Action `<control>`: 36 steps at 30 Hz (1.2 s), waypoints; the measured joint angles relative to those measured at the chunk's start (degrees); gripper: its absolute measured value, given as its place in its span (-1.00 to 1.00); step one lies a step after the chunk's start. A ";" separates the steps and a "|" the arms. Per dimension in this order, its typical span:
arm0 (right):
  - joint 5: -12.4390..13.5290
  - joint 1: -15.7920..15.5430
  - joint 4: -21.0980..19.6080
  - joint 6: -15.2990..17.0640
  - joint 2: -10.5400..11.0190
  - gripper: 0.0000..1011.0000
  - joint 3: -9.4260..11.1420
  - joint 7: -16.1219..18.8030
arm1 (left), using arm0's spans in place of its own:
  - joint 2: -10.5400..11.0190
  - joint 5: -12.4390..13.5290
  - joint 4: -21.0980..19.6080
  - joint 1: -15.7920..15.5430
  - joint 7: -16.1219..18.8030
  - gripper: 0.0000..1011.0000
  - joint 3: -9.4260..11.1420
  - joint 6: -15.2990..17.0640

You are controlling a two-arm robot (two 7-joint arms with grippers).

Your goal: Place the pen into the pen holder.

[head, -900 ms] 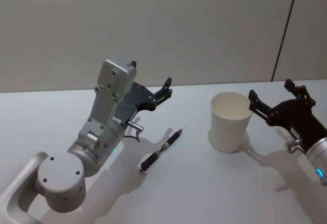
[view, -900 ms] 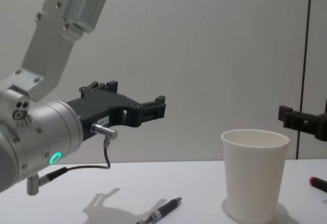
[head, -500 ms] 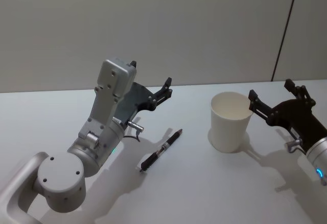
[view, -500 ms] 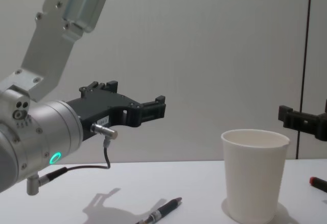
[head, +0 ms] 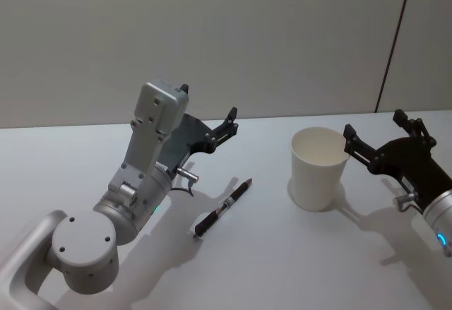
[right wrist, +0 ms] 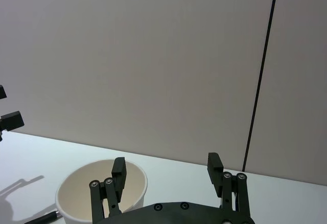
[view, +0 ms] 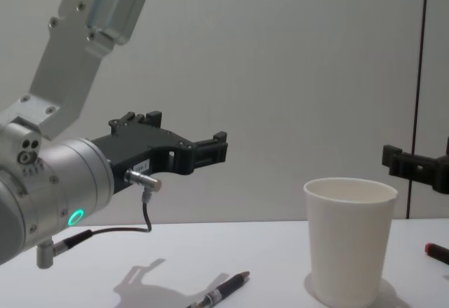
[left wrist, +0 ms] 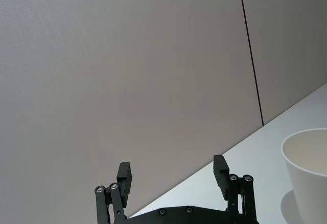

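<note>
A dark pen (head: 223, 207) lies flat on the white table (head: 268, 267), between the two arms; it also appears low in the chest view as the pen (view: 223, 290). The pen holder (head: 318, 168), a plain white paper cup, stands upright to the pen's right, seen as the pen holder (view: 349, 241) from the side. My left gripper (head: 210, 105) hovers open and empty above the table, behind and left of the pen; its fingers (left wrist: 124, 175) stand wide apart. My right gripper (head: 374, 123) is open just right of the cup, level with its rim, touching nothing.
A small red object (view: 436, 252) lies on the table at the far right edge of the chest view. A plain grey wall (head: 226, 42) rises behind the table. The left arm's large silver joints (head: 85, 243) fill the near left.
</note>
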 joint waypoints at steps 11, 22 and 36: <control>0.00 0.00 0.00 0.00 0.00 0.98 0.00 0.00 | 0.00 0.00 0.00 0.00 0.00 0.98 0.00 0.00; 0.00 0.00 0.00 0.00 0.00 0.98 0.00 0.00 | 0.00 0.00 0.00 0.00 0.00 0.98 0.00 0.00; 0.00 0.00 0.00 0.00 0.00 0.98 0.00 0.00 | 0.00 0.00 0.00 0.00 0.00 0.98 0.00 0.00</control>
